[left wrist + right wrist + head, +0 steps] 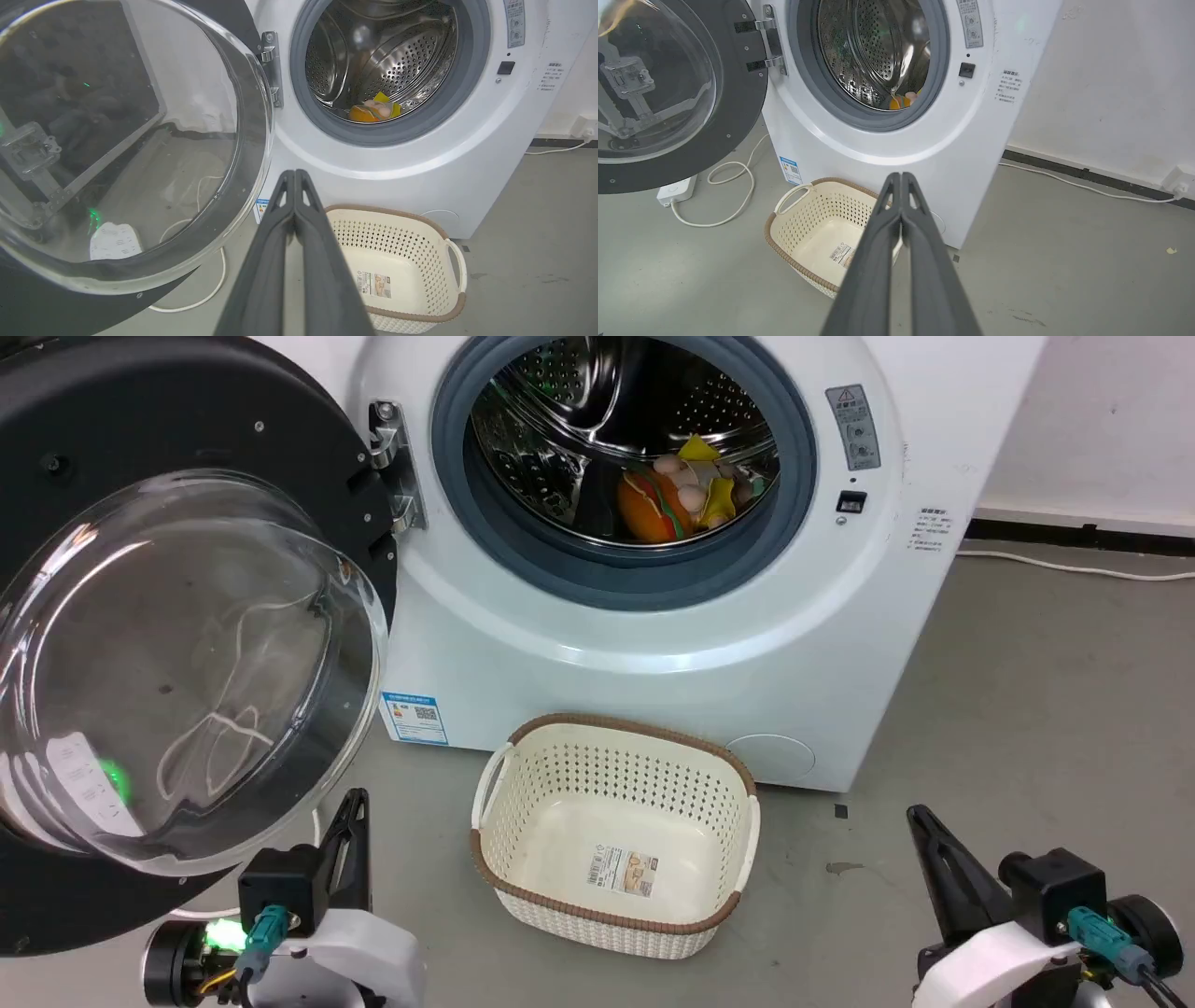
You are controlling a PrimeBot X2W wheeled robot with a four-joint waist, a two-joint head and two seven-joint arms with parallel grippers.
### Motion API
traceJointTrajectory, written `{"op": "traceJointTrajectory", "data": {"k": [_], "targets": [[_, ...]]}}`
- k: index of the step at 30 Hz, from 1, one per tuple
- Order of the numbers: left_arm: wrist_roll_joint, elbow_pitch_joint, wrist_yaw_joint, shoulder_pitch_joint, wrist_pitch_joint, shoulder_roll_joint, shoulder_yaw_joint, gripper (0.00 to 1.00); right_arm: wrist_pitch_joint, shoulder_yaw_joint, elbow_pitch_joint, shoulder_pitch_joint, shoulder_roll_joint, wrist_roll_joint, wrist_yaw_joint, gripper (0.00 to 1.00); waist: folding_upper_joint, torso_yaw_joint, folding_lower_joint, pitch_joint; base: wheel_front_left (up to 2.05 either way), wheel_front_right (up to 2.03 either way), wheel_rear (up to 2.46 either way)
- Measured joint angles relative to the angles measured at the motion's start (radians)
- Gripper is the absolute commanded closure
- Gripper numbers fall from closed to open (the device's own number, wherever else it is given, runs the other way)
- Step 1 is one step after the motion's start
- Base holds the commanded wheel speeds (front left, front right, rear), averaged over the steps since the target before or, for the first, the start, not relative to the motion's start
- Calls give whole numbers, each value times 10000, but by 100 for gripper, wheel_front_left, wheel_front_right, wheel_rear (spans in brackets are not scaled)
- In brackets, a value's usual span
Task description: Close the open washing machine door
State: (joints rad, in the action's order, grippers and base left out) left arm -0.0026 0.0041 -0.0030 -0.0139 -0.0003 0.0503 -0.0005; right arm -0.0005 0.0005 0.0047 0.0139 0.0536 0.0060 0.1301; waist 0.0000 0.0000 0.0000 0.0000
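Note:
The washing machine (653, 644) stands ahead, white, its steel drum (597, 420) showing behind the grey gasket. Its round black door (168, 644) (126, 140) (668, 93) with the bulging clear glass bowl hangs wide open on the left, hinged at a metal bracket (392, 462). My left gripper (353, 803) (295, 173) is shut and empty, low, just right of the door's lower rim and apart from it. At the lower right my right gripper (920, 817) (901, 176) is shut too, holding nothing, well away from the door.
A cream perforated basket (523, 775) (448, 233) (784, 219) sits empty on the grey floor in front of the washer, between my grippers. Colourful soft toys (691, 490) lie in the drum. A white power strip (675, 191) and cable (733, 186) lie under the door; another cable runs along the right wall.

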Motion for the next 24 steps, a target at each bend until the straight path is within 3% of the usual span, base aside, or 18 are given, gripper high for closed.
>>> {"op": "traceJointTrajectory", "data": {"k": [24], "targets": [[0, 0, 0, 0, 0, -2, 0, 100, 0, 0, 0, 0, 0, 0, 0, 100, 0, 0, 0, 0, 0, 0, 0]]}}
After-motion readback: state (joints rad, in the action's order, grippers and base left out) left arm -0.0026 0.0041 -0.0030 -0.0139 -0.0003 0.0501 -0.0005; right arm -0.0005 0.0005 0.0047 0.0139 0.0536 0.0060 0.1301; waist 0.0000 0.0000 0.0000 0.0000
